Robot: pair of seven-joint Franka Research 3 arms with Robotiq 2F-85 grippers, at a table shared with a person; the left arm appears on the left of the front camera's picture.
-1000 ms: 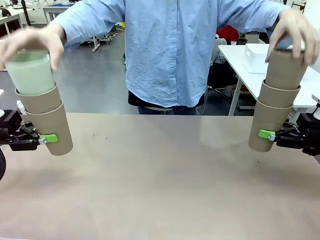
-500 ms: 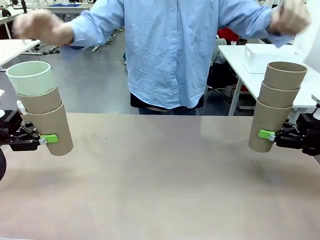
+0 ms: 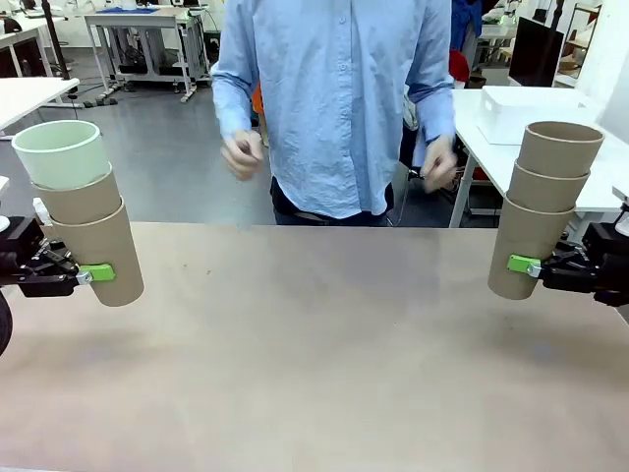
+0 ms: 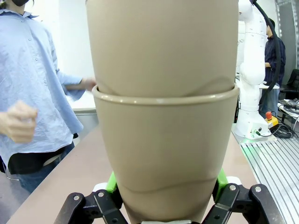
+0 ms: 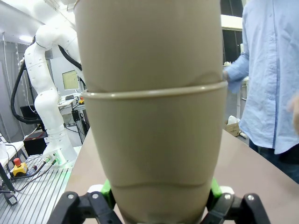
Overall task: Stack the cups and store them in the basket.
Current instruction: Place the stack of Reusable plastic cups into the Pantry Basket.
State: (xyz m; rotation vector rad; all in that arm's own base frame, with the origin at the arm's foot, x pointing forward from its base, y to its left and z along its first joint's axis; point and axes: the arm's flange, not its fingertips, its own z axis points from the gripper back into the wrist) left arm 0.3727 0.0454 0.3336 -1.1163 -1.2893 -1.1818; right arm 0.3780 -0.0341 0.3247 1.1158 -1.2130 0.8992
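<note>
At the table's left edge my left gripper (image 3: pixel 86 272) is shut on the bottom cup of a stack of cups (image 3: pixel 93 246): two brown ones with a pale mint-green cup (image 3: pixel 61 152) on top, tilted slightly left. In the left wrist view that left stack (image 4: pixel 163 140) rises between the green pads. At the right edge my right gripper (image 3: pixel 531 265) is shut on the lowest of three nested brown cups (image 3: pixel 536 221), and this right stack (image 5: pixel 154 140) fills the space between its pads in the right wrist view. The basket is out of view.
A person in a light blue shirt (image 3: pixel 334 98) stands at the far side with both hands (image 3: pixel 241 154) drawn back near the waist. The brown tabletop (image 3: pixel 314 354) lies bare between the two stacks. A white table (image 3: pixel 491 118) stands behind at right.
The person has let go of the top cups on both stacks and pulled both hands down and back to the body. Both arms and stacks have stayed still.
</note>
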